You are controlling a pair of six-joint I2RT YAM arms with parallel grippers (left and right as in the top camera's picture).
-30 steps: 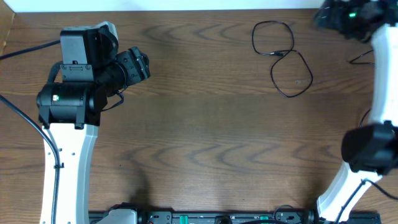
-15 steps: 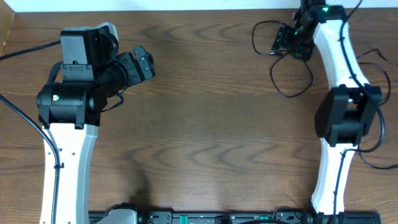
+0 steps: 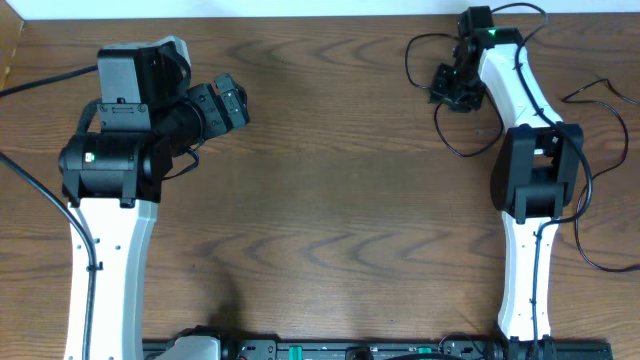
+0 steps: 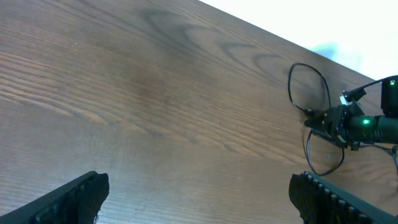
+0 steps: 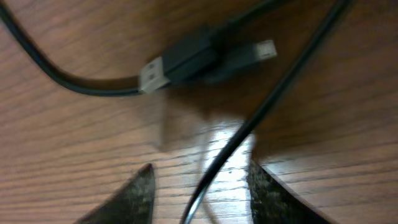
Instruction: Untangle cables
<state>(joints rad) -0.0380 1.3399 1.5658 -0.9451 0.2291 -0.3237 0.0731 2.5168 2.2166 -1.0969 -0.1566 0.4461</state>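
Observation:
In the overhead view a thin black cable lies in two loops on the table's far right. My right gripper hangs low over the spot where the loops meet. The right wrist view shows one strand of that cable running between my right gripper's dark fingers, with a gap on each side. Its two plug ends lie together just beyond. My left gripper is far off at the left, open wide over bare wood. It looks toward the cable.
The right arm's own thicker black wires trail over the table's right edge. The table's far edge is close behind the cable. A black base rail runs along the near edge.
My right arm has swung in from the far right corner and come down over the black cable, its jaws narrowing. The left gripper's jaws have spread wider; the left arm stays put.

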